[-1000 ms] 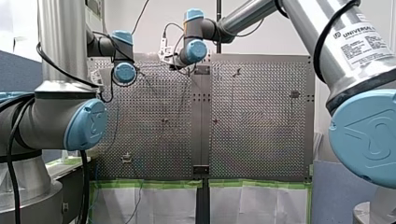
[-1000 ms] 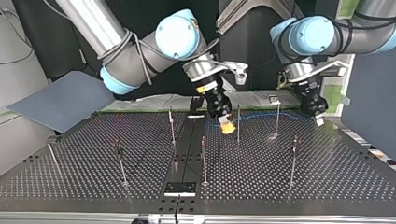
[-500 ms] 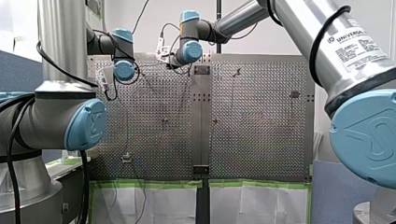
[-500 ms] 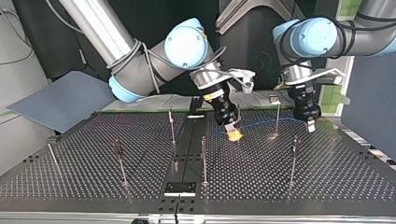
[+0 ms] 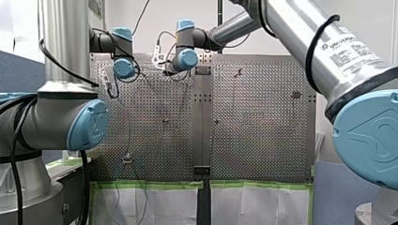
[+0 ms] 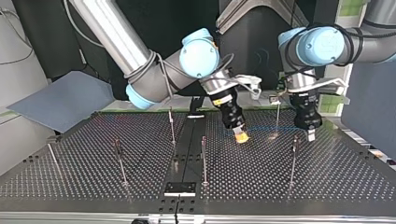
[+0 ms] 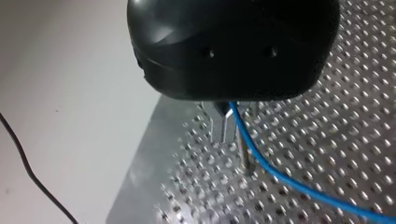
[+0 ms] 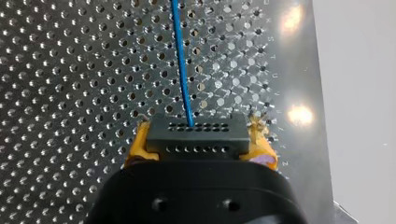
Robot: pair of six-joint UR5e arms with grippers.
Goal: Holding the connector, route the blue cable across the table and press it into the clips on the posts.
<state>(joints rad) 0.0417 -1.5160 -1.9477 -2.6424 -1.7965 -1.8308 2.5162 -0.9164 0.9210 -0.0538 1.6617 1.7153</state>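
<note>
My right hand [image 8: 198, 142] is clamped on the connector [image 8: 196, 133], with the blue cable [image 8: 181, 60] running straight ahead from it over the worktop [image 8: 70, 70].

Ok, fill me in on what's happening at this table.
Two arms are routing a blue cable over the perforated table. My right tool, with yellow pads, grips the black connector at the cable's end. My left tool holds the cable further along, low beside a thin post. The cable spans between the two tools; I cannot tell whether it is seated on any post.
</note>
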